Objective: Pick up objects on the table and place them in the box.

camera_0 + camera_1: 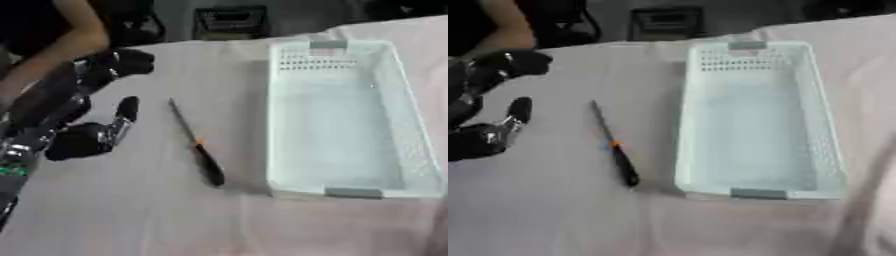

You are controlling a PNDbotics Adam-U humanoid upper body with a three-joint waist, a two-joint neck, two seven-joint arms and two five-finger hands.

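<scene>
On the pale cloth of the table (131, 220), in the left eye view, a long thin screwdriver (198, 144) lies flat. It has a shiny metal rod, a small orange ring and a dark handle. The handle end is near the front corner of the white box (278, 125), but it does not seem to touch it. The box looks empty inside. So I think the job has not really started yet: the screwdriver has to be picked up and put in the box. I see no other thing to pick up.

The left hand (87, 140) is on the left side, well apart from the screwdriver. Its fingers are loose and spread out, one dark finger sticking up, and it holds nothing. It hangs well above the cloth.

In the right eye view, the screwdriver lies the same way beside the box wall. The box's bottom is bare here too. The left hand shows at the left edge, relaxed and holding nothing. The right hand is in neither view.
</scene>
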